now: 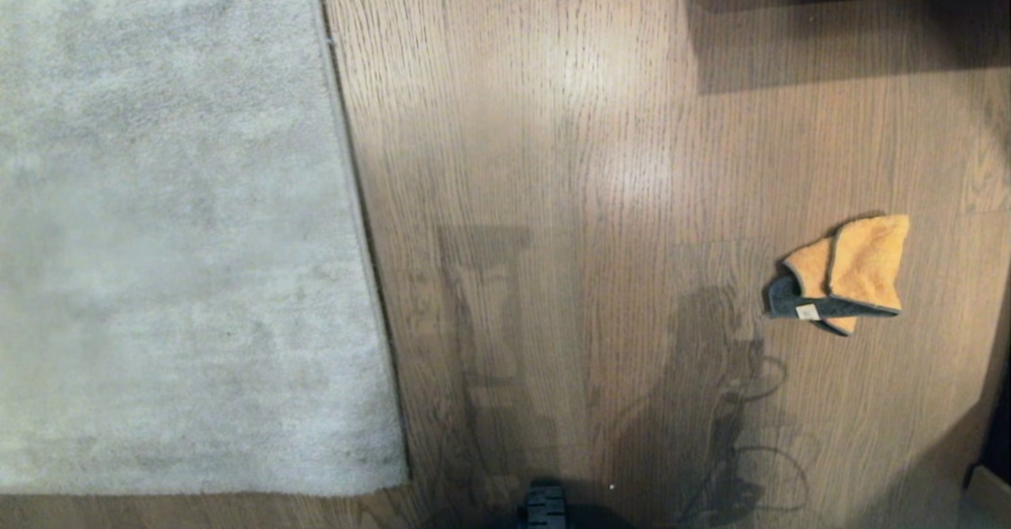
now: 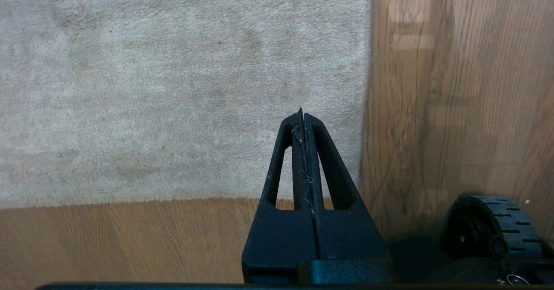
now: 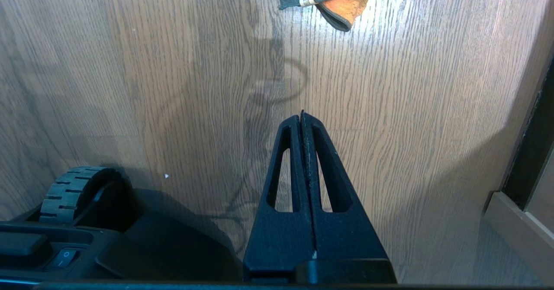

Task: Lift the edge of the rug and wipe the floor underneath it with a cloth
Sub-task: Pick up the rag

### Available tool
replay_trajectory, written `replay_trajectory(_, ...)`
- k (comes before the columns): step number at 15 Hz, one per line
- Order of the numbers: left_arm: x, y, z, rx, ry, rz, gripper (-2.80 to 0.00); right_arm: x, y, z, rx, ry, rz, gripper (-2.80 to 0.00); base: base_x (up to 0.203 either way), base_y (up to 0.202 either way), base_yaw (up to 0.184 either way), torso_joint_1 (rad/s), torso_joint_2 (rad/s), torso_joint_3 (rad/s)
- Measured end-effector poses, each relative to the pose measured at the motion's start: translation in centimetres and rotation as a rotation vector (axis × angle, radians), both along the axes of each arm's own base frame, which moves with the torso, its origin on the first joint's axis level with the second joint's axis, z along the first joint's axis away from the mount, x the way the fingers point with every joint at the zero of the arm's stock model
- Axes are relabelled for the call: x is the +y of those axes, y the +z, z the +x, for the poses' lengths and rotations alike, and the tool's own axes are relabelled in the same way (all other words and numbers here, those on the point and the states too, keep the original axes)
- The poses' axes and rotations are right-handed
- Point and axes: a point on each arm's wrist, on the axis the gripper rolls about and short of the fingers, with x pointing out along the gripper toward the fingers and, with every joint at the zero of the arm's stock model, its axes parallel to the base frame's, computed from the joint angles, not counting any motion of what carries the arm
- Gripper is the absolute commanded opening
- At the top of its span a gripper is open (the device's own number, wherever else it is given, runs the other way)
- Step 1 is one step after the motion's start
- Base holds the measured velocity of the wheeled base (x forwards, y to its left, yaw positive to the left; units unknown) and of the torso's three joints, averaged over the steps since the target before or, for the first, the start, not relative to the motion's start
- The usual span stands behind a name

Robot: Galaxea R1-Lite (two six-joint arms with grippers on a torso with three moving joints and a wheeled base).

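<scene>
The left gripper hangs above the rug's near corner, its fingers pressed together on nothing, with bits of lint caught in the seam. The right gripper hangs over bare floor, fingers likewise pressed together and empty. Neither gripper shows in the head view; only a ridged black wheel of the base pokes in at the bottom edge there. The rug edge lies flat on the planks, a thin bound hem along pale grey pile; its backing is hidden. The cloth lies crumpled on the floor to the robot's right, well apart from the rug, orange-tan with a grey fold and a small white label. The right wrist view cuts off most of it.
</scene>
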Motion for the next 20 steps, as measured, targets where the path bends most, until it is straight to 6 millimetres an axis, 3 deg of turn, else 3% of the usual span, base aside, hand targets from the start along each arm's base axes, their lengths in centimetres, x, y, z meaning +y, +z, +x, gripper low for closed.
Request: replay_trajectory(20,0.00,0.00,0.00,0.000,0.000,0.000,-2.80,0.01,-0.06,0.00,0.005,0.003,-0.041,-2.80,0.000,0.000,0.000,0.000,0.00,0.000)
